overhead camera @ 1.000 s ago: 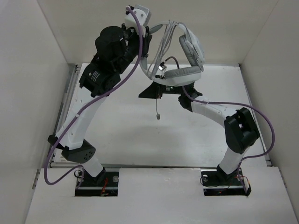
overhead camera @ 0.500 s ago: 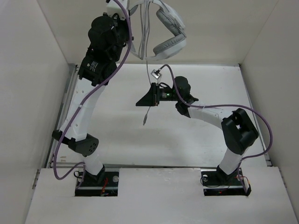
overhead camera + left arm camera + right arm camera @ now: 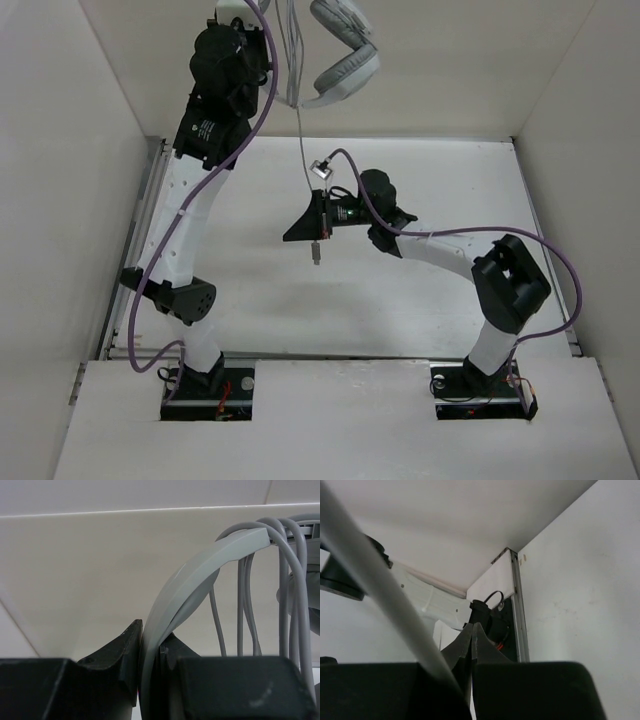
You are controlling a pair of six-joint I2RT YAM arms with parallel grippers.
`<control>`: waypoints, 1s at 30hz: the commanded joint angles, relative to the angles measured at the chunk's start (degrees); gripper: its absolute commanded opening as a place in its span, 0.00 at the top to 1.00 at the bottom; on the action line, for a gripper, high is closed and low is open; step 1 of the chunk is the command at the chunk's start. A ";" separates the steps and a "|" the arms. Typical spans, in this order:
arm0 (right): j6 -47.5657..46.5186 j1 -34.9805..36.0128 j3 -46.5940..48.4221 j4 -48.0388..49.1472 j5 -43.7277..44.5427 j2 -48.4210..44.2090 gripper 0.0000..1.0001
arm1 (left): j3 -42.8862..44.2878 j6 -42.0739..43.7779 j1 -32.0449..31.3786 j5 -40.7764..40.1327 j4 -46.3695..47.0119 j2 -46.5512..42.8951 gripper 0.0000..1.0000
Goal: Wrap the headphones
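The light grey headphones (image 3: pixel 345 62) hang high above the back of the table, earcups out to the right. My left gripper (image 3: pixel 151 631) is shut on their headband (image 3: pixel 200 575), and several loops of the thin grey cable (image 3: pixel 248 605) drape over the band beside it. From those loops one strand of cable (image 3: pixel 302 150) drops straight down to my right gripper (image 3: pixel 298 230). That gripper is shut on the cable above the middle of the table, with the small plug (image 3: pixel 315 256) dangling just below it. In the right wrist view the cable (image 3: pixel 375 575) runs blurred into the shut jaws.
White walls enclose the table (image 3: pixel 250 290) on the left, back and right. A metal rail (image 3: pixel 148 200) runs along the left edge. Thick purple robot cables (image 3: pixel 255 110) trail along both arms. The left arm (image 3: pixel 185 220) stands tall on the left side.
The left arm lifted the headphones up and to the left. The right gripper moved left and shut on the hanging cable, and the plug now hangs just under it.
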 commanded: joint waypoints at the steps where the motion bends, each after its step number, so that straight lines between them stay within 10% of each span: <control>1: -7.97 2.18 4.55 -6.83 -0.75 -3.17 0.99 | 3.24 -0.89 1.14 -3.27 10.76 -0.44 1.00; 18: -71.47 7.54 30.82 -66.95 30.32 -11.70 1.00 | -22.48 7.10 3.78 -5.30 23.06 -4.65 1.00; 30: -104.20 8.60 34.72 -62.69 62.33 -11.43 1.00 | -39.46 8.26 -3.42 -2.84 19.56 -11.86 1.00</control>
